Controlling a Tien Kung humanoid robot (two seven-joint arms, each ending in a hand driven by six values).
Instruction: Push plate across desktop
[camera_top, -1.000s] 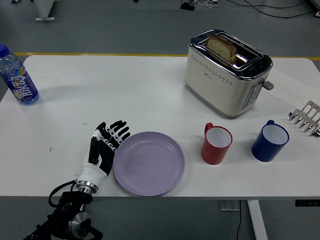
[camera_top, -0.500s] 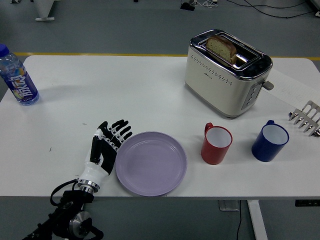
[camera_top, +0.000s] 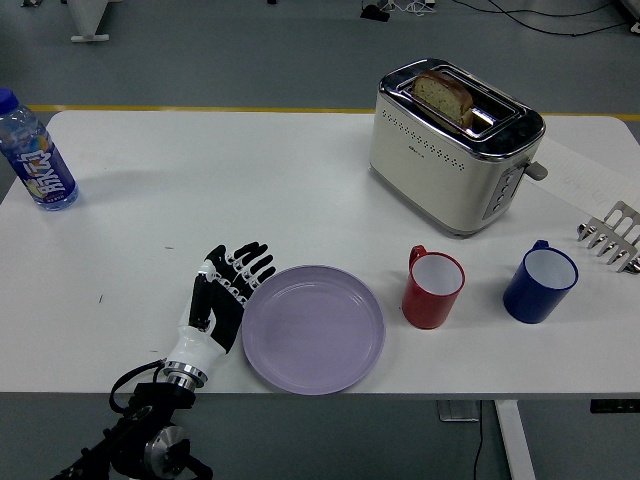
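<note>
Lilac and round, the plate (camera_top: 313, 329) is lying flat near the front edge of the table (camera_top: 250, 190), so you are getting no long axis or pointing direction from it; its rim is almost reaching the table's near edge. Your left hand (camera_top: 225, 292) is turned on its side on the tabletop with its fingers (camera_top: 250, 262) stretched out and slightly fanned, gripping nothing, and its inner side is pressing against the plate's left rim. The arm is coming up from the lower left corner.

Just right of the plate, apart from it, a red mug (camera_top: 433, 287) is standing upright, and a blue mug (camera_top: 539, 283) is standing further right. A metal rack (camera_top: 612, 236) is poking in at the right edge. Further back, a cream toaster (camera_top: 455, 143) is holding a slice of bread (camera_top: 443, 96), and a water bottle (camera_top: 35, 154) is standing at the far left. Beyond the white table you are seeing grey floor with a yellow line.

Compared with a second ago, the plate and hand are sitting further right, the gap to the red mug narrowing.
</note>
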